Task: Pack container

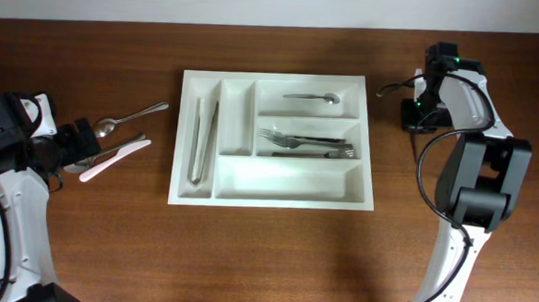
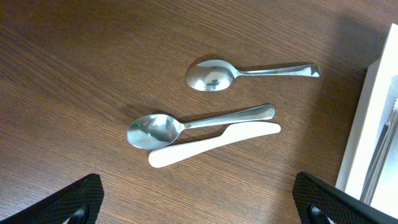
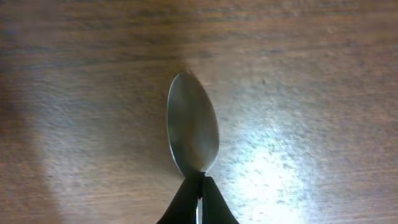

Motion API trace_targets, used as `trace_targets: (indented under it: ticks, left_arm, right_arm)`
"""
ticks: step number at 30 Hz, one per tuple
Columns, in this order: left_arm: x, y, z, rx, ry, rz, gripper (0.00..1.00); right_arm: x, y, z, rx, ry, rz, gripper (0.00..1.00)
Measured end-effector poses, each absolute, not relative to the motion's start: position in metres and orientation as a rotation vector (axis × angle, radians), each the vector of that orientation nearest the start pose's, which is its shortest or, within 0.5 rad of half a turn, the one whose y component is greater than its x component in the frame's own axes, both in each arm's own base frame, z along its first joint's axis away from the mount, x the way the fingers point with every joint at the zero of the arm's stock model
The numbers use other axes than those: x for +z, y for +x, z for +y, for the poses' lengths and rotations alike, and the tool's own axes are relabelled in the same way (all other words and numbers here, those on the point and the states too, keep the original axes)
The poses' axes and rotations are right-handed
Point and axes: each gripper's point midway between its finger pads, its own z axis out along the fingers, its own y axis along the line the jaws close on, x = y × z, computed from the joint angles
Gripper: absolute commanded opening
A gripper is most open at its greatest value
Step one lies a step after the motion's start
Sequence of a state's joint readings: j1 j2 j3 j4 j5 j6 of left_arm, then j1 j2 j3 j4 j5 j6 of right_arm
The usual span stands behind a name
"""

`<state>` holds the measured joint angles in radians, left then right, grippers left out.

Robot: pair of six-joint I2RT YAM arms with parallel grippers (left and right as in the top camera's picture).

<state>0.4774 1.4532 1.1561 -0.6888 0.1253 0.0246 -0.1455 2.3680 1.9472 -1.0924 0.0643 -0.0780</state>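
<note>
Overhead: container (image 1: 286, 181) long axis left-right

Overhead faces straight down; both wrist views look closely at the table (image 1: 273, 262).

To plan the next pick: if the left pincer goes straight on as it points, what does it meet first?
Probably the white plastic knife, lying beside the nearer steel spoon; depth is unclear.

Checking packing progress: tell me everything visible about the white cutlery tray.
The cutlery tray is white, plastic-looking, rectangular, lying flat on the wooden table. Five compartments: leftmost upright one holds tongs, the next upright one is empty; of the long ones, top holds a spoon, middle forks, bottom nothing.
</note>
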Motion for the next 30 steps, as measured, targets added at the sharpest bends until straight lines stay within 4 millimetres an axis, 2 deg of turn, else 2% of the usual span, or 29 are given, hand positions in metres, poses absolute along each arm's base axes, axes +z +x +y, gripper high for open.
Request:
trace_targets:
  ticks: [9,10,13,14,17,20,21,30]
  left_arm:
    - [0.157,0.344,0.154,0.036,-0.524,2.491,0.99]
    - [0.157,0.344,0.154,0.036,-0.524,2.491,0.99]
    - [0.157,0.344,0.154,0.036,-0.524,2.491,0.99]
    - [0.157,0.344,0.154,0.036,-0.524,2.491,0.99]
    - [0.157,0.344,0.154,0.036,-0.524,2.491,0.99]
    - [0.157,0.344,0.154,0.036,-0.524,2.491,0.99]
    - [0.157,0.344,0.154,0.036,-0.524,2.491,0.99]
    - [0.157,0.344,0.154,0.036,-0.524,2.491,0.99]
  right_arm:
    - [0.007,0.457,-0.105,-0.109,0.195,3.094,0.04]
    - [0.007,0.457,-0.107,-0.110,0.202,3.093,0.05]
    - [0.005,0.455,-0.109,-0.110,0.212,3.098,0.19]
    - [0.004,0.453,-0.109,-0.110,0.214,3.103,0.20]
    - [0.002,0.449,-0.108,-0.109,0.212,3.117,0.19]
    - [0.002,0.449,-0.108,-0.109,0.214,3.119,0.06]
    - [0.002,0.449,-0.109,-0.110,0.225,3.119,0.04]
    - [0.005,0.449,-0.110,-0.116,0.254,3.111,0.04]
